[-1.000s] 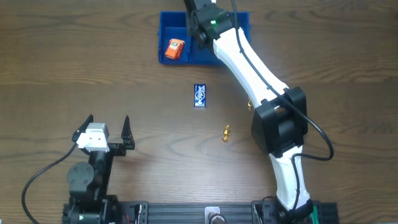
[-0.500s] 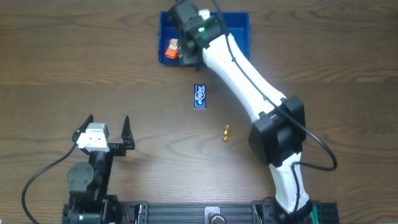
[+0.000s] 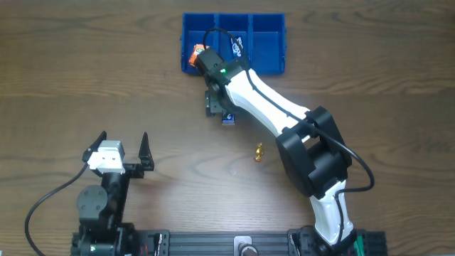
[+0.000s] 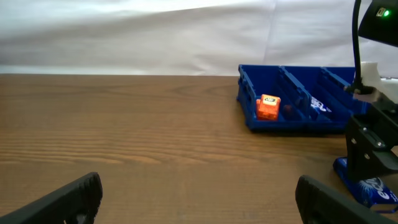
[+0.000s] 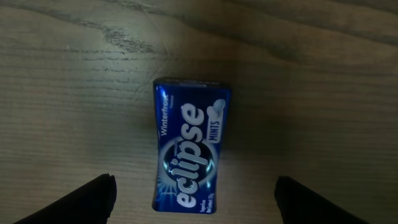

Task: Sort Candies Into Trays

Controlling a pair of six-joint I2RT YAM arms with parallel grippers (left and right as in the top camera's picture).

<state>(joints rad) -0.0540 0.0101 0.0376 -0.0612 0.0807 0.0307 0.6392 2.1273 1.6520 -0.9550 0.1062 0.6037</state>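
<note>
Right claw [image 5: 196,190] hangs directly over the blue rectangular mint pack [image 5: 191,146]. Its fingers are spread wide, one off each long side, lined up for a pinch across the narrow width, and it grips nothing. Pack lies flat, label up, on the wooden bench [image 3: 85,71], near the blue three-compartment plastic tray [image 3: 279,67]. Orange candy box [image 3: 195,53] sits in the left-end compartment and a blue packet [image 3: 237,47] in the middle, so my guess is this pack goes in the middle. Small gold-wrapped candy [image 3: 259,152] lies loose on the bench. Left claw [image 3: 123,146] is open, parked by its base, out of the way.
</note>
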